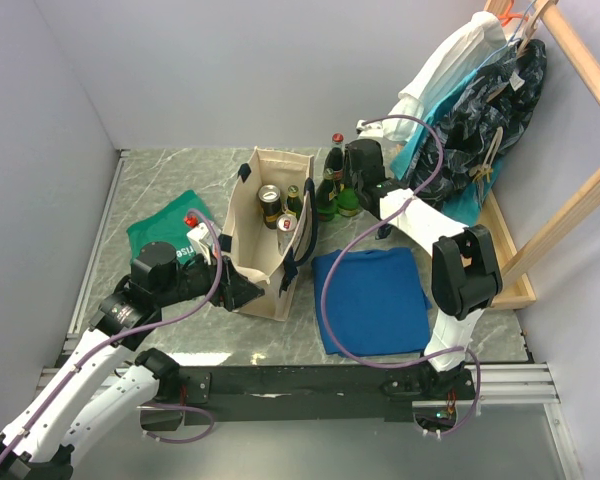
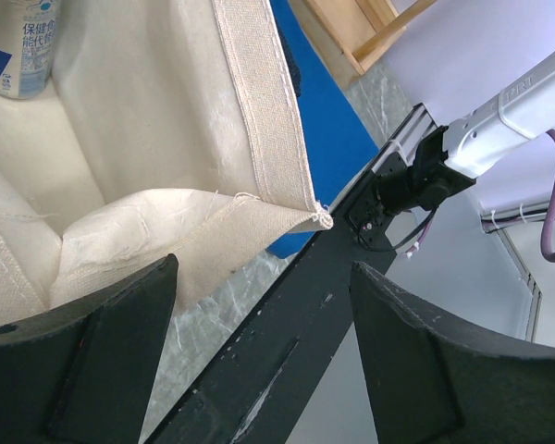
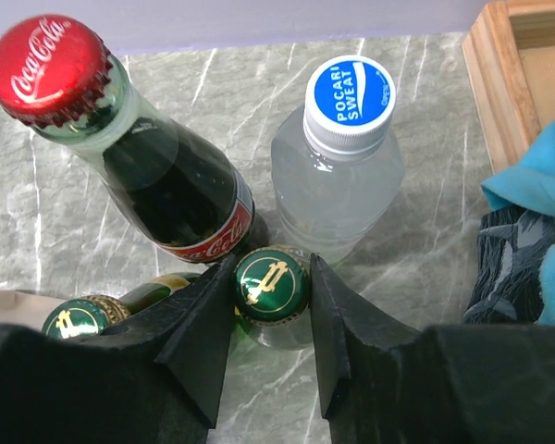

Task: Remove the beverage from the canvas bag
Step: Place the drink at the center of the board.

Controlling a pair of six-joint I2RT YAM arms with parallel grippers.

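The cream canvas bag (image 1: 252, 252) with navy handles stands upright mid-table. Two cans (image 1: 269, 196) and a green bottle (image 1: 293, 200) stand inside it. My left gripper (image 1: 245, 292) is at the bag's near left corner. In the left wrist view its jaws (image 2: 264, 277) are open and hold nothing, with the bag's rim (image 2: 259, 111) just above them. A blue-and-white can (image 2: 18, 46) shows inside. My right gripper (image 1: 346, 178) is right of the bag's far end among standing bottles. It (image 3: 271, 277) is opening around the cap of a green bottle (image 3: 272, 285) that stands on the table.
A cola bottle (image 3: 139, 157), a Pocari Sweat bottle (image 3: 347, 139) and another green bottle (image 3: 74, 319) crowd the one at my right gripper. A green cloth (image 1: 165, 228) lies left of the bag and a blue folded cloth (image 1: 375, 300) to its right. A wooden rack (image 1: 570, 150) with clothes stands at the right.
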